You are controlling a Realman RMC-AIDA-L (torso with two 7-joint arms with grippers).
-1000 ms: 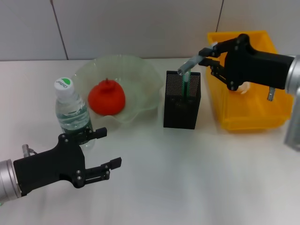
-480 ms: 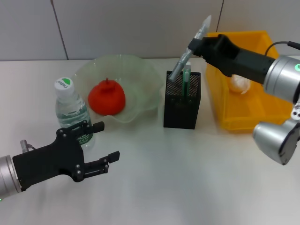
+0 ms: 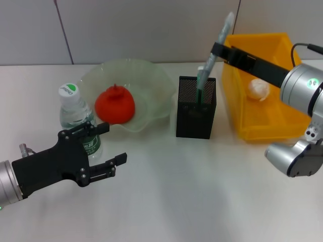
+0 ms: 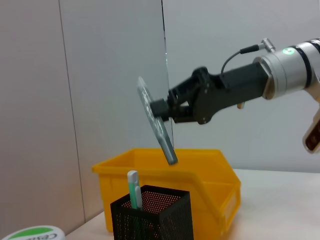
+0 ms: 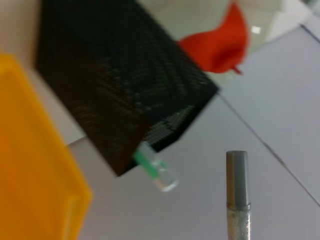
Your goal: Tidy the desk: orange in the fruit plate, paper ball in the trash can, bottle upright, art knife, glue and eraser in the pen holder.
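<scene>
- Right gripper (image 3: 218, 49) pinching the art knife (image 3: 216, 45), tilted, lower tip just above the pen holder (image 3: 196, 107).
- Straighten first, then lower beside the green glue (image 3: 200, 84), probably already inside.
- Left gripper (image 3: 108, 156) spread, idle beside the bottle (image 3: 76, 121).

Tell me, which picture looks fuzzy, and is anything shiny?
In the right wrist view the black mesh pen holder and the red fruit are soft and smeared, while the grey art knife close to the lens is a little crisper. In the head view the table shows a pale sheen, and everything casts only faint shadows. The left wrist view is clear.
</scene>
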